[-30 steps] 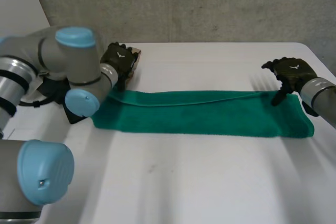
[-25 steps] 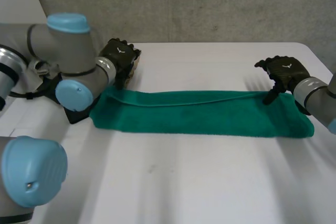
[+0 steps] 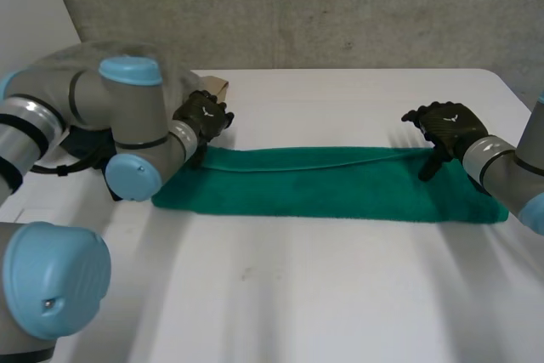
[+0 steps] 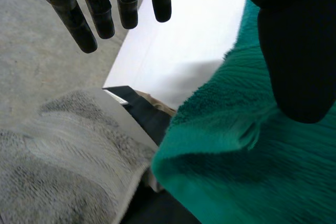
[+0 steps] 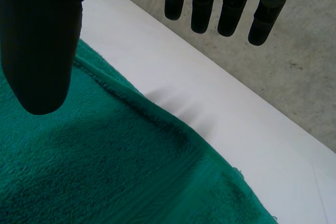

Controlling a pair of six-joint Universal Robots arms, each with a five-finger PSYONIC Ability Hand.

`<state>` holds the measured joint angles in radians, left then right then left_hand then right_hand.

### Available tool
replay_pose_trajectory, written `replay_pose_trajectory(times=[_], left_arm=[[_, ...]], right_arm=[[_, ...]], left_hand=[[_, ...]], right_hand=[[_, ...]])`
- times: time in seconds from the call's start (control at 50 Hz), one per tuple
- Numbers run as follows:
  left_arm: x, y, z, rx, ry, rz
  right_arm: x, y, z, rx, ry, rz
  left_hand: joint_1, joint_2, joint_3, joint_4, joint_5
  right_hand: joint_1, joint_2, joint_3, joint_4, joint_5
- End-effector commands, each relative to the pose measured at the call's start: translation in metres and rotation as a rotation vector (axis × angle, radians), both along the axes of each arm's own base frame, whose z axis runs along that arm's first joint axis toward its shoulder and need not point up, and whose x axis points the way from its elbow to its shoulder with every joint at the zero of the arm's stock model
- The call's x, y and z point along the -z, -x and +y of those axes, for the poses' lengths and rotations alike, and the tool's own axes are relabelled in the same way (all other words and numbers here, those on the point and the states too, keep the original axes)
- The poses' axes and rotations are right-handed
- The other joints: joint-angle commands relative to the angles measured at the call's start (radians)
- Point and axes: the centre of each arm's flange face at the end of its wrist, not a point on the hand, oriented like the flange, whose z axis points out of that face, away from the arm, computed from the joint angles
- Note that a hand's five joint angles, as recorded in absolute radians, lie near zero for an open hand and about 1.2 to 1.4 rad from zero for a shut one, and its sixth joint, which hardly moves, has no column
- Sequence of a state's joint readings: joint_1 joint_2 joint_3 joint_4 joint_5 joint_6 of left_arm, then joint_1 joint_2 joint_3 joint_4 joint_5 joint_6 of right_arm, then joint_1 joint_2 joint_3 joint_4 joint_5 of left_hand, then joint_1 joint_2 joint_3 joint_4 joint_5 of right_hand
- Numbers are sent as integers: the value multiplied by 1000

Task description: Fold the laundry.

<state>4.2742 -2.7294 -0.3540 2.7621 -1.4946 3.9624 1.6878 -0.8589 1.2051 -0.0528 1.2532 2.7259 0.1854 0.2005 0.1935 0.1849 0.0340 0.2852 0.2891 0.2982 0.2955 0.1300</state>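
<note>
The left robot hand (image 3: 202, 116) sits at the far left corner of the green towel (image 3: 323, 184) in the head view, its fingers loosely spread and clasping nothing. The right robot hand (image 3: 444, 125) hovers at the towel's far edge near its right end, spread too, thumb pointing down toward the cloth. The towel lies as one long folded strip from left to right across the white worktop (image 3: 340, 278). There is wide bare room on the near side and a narrower bare band on the far side. A piece of brown cloth lies just beyond the left robot hand.

In the left wrist view the straight fingers (image 4: 100, 9) stand well apart from the thumb (image 4: 294, 51), which is over the towel's corner (image 4: 252, 171); nothing is gripped. Past that corner a grey towel (image 4: 52, 171) lies beside a black object (image 4: 149, 124).

In the right wrist view the thumb (image 5: 42, 40) is over the towel (image 5: 105, 171). The fingers (image 5: 226, 3) reach past its far hem over bare worktop (image 5: 236, 124), a wide gap between them.
</note>
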Motion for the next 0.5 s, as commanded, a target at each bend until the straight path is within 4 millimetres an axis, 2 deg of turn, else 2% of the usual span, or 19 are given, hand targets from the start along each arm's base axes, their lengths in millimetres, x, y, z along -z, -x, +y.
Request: replay_pose_trajectory(times=[0.02, 0.08, 0.12, 0.18, 0.22, 0.38, 0.5], left_arm=[[18, 7, -14, 6, 72, -14], [9, 3, -37, -16, 214, -3], [-8, -7, -59, -87, 362, 49], [-26, -13, -69, -158, 472, 121], [-34, -12, -66, -157, 475, 143], [-32, -5, -45, -111, 277, 125], [-46, -8, -29, -115, 181, 153]], right_arm=[[1, 0, 1, 0, -4, 1], [0, 0, 2, 2, -5, -3], [0, -1, 3, -1, -6, -6], [-1, -2, 4, -2, -6, -7], [-2, -2, 5, -2, -2, -8], [-6, -4, 8, -6, 2, -19], [-22, -2, 10, 3, 18, -32]], left_hand=[[-11, -26, -19, -10, -34], [-11, -26, -19, -10, -34], [-11, -26, -19, -10, -34], [-11, -26, -19, -10, -34], [-11, -26, -19, -10, -34], [-11, -26, -19, -10, -34], [-11, -26, -19, -10, -34]], right_hand=[[68, 65, 55, 58, 49], [71, 67, 58, 61, 52], [71, 68, 58, 61, 52], [71, 68, 58, 61, 52], [71, 68, 58, 61, 52], [71, 68, 58, 61, 52], [71, 68, 58, 61, 52]])
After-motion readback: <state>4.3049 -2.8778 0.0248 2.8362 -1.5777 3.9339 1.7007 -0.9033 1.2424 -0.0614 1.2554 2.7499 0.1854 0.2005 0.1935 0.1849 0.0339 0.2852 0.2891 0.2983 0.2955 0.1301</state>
